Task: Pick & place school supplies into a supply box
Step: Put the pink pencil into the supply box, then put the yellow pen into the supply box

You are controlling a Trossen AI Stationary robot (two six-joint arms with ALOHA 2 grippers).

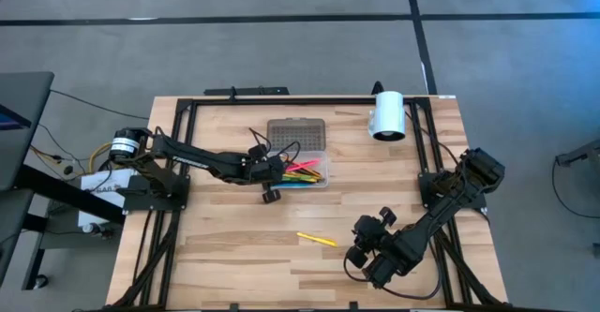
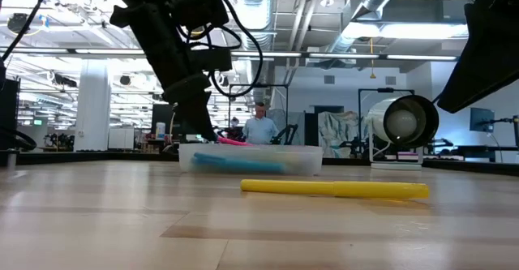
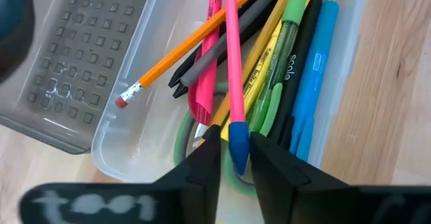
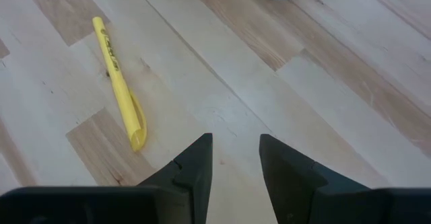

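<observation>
The clear supply box (image 1: 307, 172) stands mid-table with its grey dotted lid (image 1: 297, 132) open on the far side. In it lie several pens, an orange pencil (image 3: 182, 52) and green-handled scissors (image 3: 185, 133). My left gripper (image 3: 236, 158) is at the box's left end (image 1: 279, 172), just letting go of a pink pen (image 3: 230, 62). A yellow pen (image 1: 317, 240) lies flat on the table nearer the front edge. My right gripper (image 4: 236, 157) is open, just right of that pen (image 4: 118, 83) and above the wood (image 1: 364, 242), touching nothing. The pink pen's blue-capped end (image 3: 238, 138) lies loose between the two parting fingers (image 3: 205, 160). The pen points away along the box, above the other supplies. In the low view its pink shaft (image 2: 231, 141) shows just above the box rim.
A white cylinder (image 1: 387, 115) lies on its side at the far right of the table, seen end-on in the low view (image 2: 401, 122). Black frame rails run along both table sides. Bare wood surrounds the yellow pen (image 2: 334, 189). A person stands far off in the room.
</observation>
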